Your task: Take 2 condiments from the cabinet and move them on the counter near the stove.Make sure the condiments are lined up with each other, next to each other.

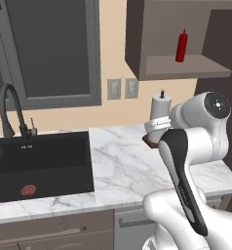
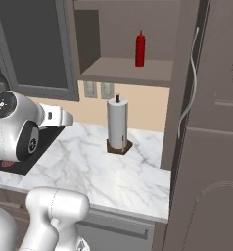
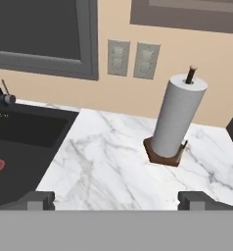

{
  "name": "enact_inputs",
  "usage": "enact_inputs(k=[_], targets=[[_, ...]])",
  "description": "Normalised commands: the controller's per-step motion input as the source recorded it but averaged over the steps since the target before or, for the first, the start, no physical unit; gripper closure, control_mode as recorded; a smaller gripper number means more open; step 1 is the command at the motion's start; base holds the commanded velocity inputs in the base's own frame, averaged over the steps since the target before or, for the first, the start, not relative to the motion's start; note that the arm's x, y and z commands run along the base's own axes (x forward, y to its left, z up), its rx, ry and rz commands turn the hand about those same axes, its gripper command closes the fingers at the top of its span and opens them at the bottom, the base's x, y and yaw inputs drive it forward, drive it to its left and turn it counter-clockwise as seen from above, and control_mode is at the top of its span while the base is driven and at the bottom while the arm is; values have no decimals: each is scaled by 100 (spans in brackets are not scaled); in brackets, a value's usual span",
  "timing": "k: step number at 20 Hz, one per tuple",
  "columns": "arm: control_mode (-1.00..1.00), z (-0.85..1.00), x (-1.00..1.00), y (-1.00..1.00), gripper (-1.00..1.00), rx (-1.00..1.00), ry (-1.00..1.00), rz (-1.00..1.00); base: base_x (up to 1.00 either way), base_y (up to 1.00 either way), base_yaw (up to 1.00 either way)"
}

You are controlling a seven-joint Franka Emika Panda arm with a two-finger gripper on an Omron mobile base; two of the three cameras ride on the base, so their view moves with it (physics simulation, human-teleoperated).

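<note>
Gripper (image 3: 116, 200) wide open, holding nothing, over marble top w/ paper-towel roll (image 3: 178, 117) ahead. Red squeeze bottle (image 2: 140, 48) upright on cabinet (image 2: 133, 68) shelf, above-right of roll.

We see the squeeze bottle (image 1: 181, 46) upright on the cabinet (image 1: 137, 44) shelf, above the paper-towel roll (image 2: 117, 123). That roll stands on the marble top (image 1: 123, 166) near the wall, right of the sink (image 1: 40, 163), whose faucet (image 1: 13, 110) rises behind it.

Kitchen (sink (image 1: 40, 163), marble counter (image 1: 123, 166))
</note>
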Motion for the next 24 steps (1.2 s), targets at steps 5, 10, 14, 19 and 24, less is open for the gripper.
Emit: enact_inputs(k=[5, 10, 14, 19, 24], targets=[[100, 0, 0, 0, -100, 0, 0, 0, 0, -16, -8], [100, 0, 0, 0, -100, 0, 0, 0, 0, -11, -2], [100, 0, 0, 0, -100, 0, 0, 0, -1, -12, 0], [-100, 36, -5, -52, -100, 0, -2, 0, 0, 0, 0], [-100, 47, -3, -59, -100, 0, -12, 0, 0, 0, 0]])
